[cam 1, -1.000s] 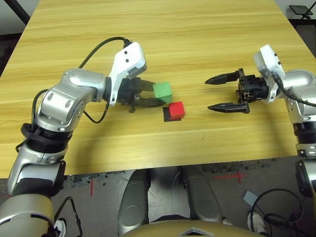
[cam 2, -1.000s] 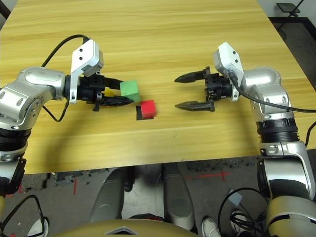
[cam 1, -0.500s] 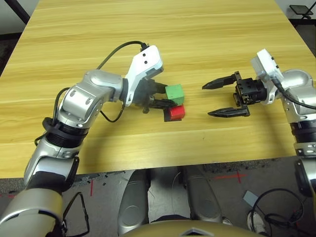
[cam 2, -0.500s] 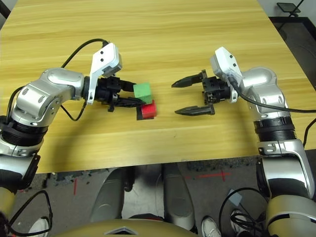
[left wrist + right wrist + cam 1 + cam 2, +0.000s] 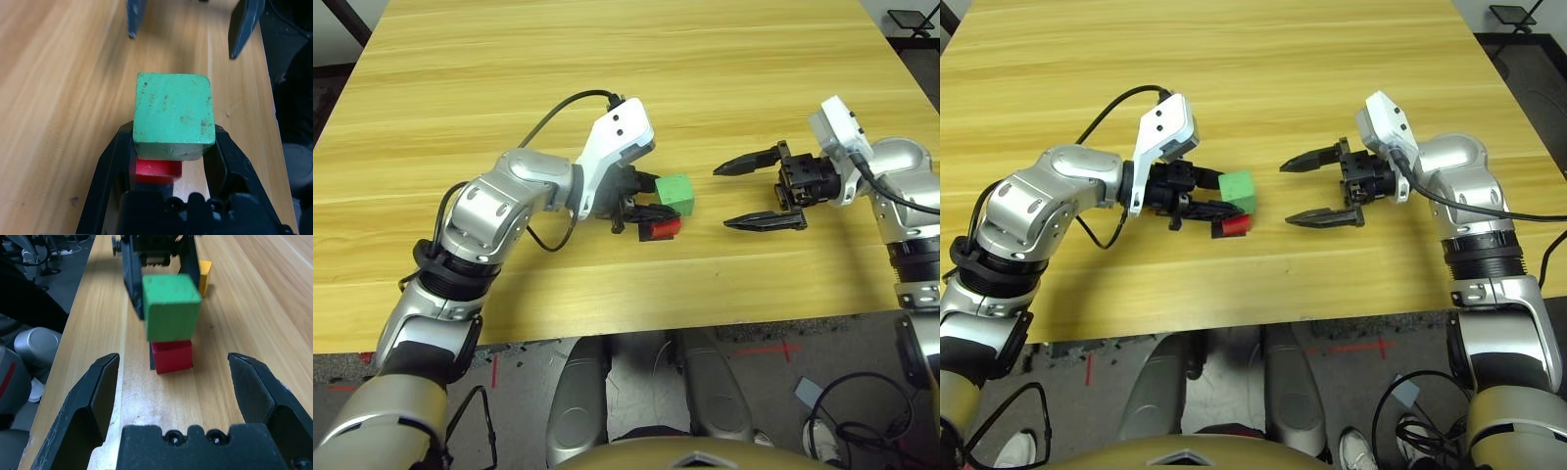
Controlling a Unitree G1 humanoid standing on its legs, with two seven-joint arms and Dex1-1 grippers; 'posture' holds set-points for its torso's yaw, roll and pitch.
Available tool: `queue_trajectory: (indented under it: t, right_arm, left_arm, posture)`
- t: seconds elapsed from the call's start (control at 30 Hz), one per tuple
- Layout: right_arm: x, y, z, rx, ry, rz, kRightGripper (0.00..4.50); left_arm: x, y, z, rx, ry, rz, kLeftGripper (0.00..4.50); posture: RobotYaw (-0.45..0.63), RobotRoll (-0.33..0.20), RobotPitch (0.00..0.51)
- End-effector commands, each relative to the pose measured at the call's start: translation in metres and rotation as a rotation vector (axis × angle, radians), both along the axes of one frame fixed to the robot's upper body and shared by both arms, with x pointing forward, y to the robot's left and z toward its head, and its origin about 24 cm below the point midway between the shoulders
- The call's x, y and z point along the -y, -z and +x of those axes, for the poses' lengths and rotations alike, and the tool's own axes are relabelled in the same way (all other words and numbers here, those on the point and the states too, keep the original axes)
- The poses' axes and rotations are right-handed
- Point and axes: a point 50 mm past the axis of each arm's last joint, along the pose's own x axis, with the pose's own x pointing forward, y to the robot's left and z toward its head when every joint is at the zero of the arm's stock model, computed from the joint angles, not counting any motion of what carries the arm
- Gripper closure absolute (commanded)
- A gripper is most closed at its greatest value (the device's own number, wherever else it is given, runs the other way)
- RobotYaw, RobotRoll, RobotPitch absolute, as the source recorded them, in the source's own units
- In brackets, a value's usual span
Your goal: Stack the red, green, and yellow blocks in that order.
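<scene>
- While the left gripper (image 5: pixel 658 204) has its two black fingers clamped on the green block (image 5: pixel 674 193), it holds that block just above the red block (image 5: pixel 660 228); in the left wrist view the green block (image 5: pixel 173 116) sits between the fingers with the red block (image 5: pixel 155 170) showing under its near edge.
- The red block rests on the desk (image 5: pixel 607 78), partly on a flat black patch (image 5: pixel 151 361), directly beneath the held green block; whether the two blocks touch I cannot tell.
- The right gripper (image 5: pixel 751 193) has its fingers spread wide apart and holds nothing; it hangs over the desk a little apart from the two blocks, pointing toward them.
- In the right wrist view the green block (image 5: pixel 171 306) and red block (image 5: pixel 172 356) lie ahead, between the open fingers' lines.
- The yellow block (image 5: pixel 204 275) lies on the desk beyond the left gripper, partly hidden by it.
</scene>
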Motion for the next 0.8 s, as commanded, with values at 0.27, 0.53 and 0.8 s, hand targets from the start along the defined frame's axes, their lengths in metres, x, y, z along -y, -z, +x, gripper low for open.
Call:
queue_trajectory:
  t: [0.27,0.53,0.8]
  right_arm:
    - [-0.005,-0.004,0.0,-0.002,0.004,0.016,0.0]
    - [-0.004,-0.006,0.001,-0.003,0.019,0.027,0.0]
    - [-0.002,-0.006,0.002,0.002,0.029,0.032,0.0]
  left_arm:
    - [0.002,0.009,-0.002,0.04,0.005,0.025,2.45]
    - [0.001,0.013,-0.002,0.053,0.009,0.05,1.73]
    - [-0.022,-0.01,-0.01,0.035,0.031,-0.024,0.03]
  posture:
    - [0.11,-0.008,0.31]
    - [0.11,-0.007,0.309]
    - [0.12,-0.003,0.305]
